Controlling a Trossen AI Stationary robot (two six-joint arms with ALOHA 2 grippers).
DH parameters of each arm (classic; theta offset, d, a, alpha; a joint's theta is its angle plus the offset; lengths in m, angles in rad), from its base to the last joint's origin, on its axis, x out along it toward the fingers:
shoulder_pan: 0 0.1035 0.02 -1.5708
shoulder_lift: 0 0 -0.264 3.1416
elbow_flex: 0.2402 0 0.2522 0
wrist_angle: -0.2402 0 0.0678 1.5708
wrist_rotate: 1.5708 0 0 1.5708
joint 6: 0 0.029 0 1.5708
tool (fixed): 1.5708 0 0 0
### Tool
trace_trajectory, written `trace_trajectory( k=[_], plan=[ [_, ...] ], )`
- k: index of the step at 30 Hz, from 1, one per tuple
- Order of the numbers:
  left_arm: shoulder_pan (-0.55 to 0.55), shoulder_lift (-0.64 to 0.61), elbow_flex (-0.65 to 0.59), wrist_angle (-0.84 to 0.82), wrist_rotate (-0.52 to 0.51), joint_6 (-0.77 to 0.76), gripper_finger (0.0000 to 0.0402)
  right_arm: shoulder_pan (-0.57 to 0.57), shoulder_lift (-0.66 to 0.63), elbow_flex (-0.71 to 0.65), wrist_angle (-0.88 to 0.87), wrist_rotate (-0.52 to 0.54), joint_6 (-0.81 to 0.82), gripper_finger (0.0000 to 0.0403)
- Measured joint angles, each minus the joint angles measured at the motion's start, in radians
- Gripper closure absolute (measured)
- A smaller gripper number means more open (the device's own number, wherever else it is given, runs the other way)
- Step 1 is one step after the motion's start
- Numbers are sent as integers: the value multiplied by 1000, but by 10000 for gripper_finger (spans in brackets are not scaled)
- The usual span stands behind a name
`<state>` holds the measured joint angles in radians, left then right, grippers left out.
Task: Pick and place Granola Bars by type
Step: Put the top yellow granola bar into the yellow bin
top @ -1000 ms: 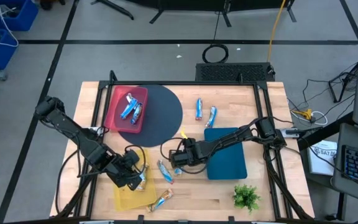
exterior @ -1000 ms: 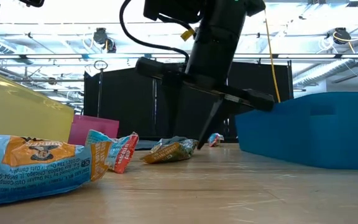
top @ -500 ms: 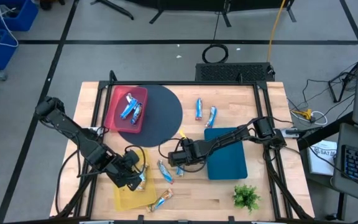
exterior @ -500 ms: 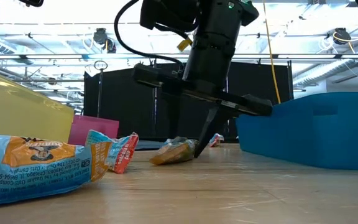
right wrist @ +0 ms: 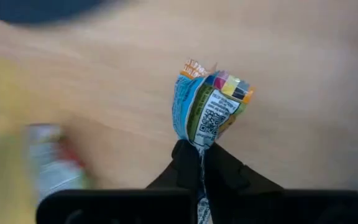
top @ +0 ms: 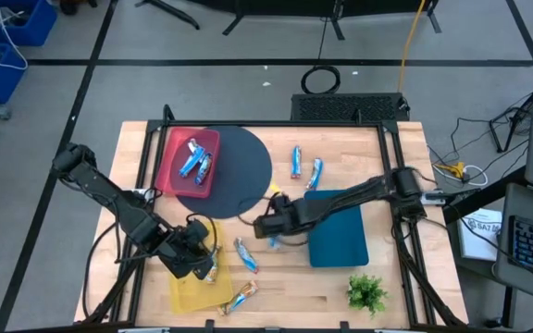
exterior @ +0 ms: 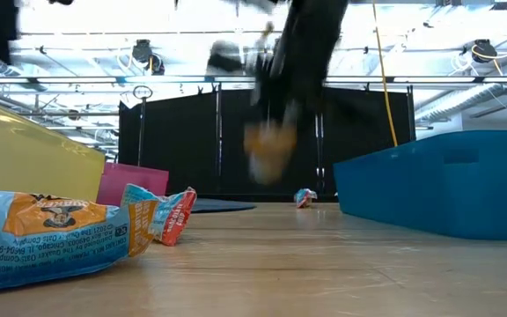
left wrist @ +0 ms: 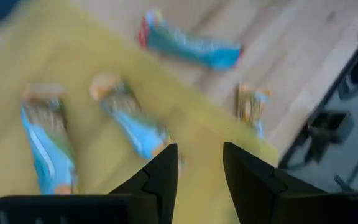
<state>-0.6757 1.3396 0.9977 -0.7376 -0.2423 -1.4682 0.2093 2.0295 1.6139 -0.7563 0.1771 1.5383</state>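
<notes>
My right gripper [top: 271, 228] is shut on a granola bar [right wrist: 207, 112] with a blue and green wrapper. It holds the bar above the table between the blue tray [top: 340, 240] and the yellow tray [top: 192, 294]. In the low view the bar [exterior: 267, 150] is a blur in the air. My left gripper [left wrist: 201, 167] is open and empty over the yellow tray [left wrist: 73, 74], where two blue bars [left wrist: 129, 121] lie flat. Other bars lie on the wood [top: 245, 255], at the far side [top: 296, 160] and in the red tray [top: 195, 162]. My right gripper pinches one end of the bar [right wrist: 199, 142] between its two fingertips [right wrist: 185, 158]. The rest of the bar sticks out past the fingertips. The bar is lifted clear of the table.
A black round mat [top: 243, 176] lies partly under the red tray [top: 169, 176]. A small green plant [top: 366, 293] stands at the near right. One bar [top: 241, 296] lies by the yellow tray's near corner. A large bar [exterior: 42, 233] lies close in the low view.
My right gripper, which stood with its fingertips down at the bar on the table, has taken hold of it. It has risen with the bar, which is now lifted clear of the wood.
</notes>
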Motion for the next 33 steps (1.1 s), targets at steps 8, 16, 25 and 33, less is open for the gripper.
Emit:
trace_trajectory(
  k=[8, 16, 25, 33],
  plan=[
    [75, 0, 0, 395, -229, 342, 270, 32, -289, 4, 43, 312, -235, 402],
    [218, 0, 0, 961, -197, 679, 270, 55, -433, 5, 220, 379, -517, 403],
    [345, 4, 0, 1034, -95, 662, 219, 130, -488, 5, 237, 402, -616, 402],
    [403, 90, 0, 1129, 8, 579, 168, 142, -487, 5, 311, 397, -674, 402]
  ],
)
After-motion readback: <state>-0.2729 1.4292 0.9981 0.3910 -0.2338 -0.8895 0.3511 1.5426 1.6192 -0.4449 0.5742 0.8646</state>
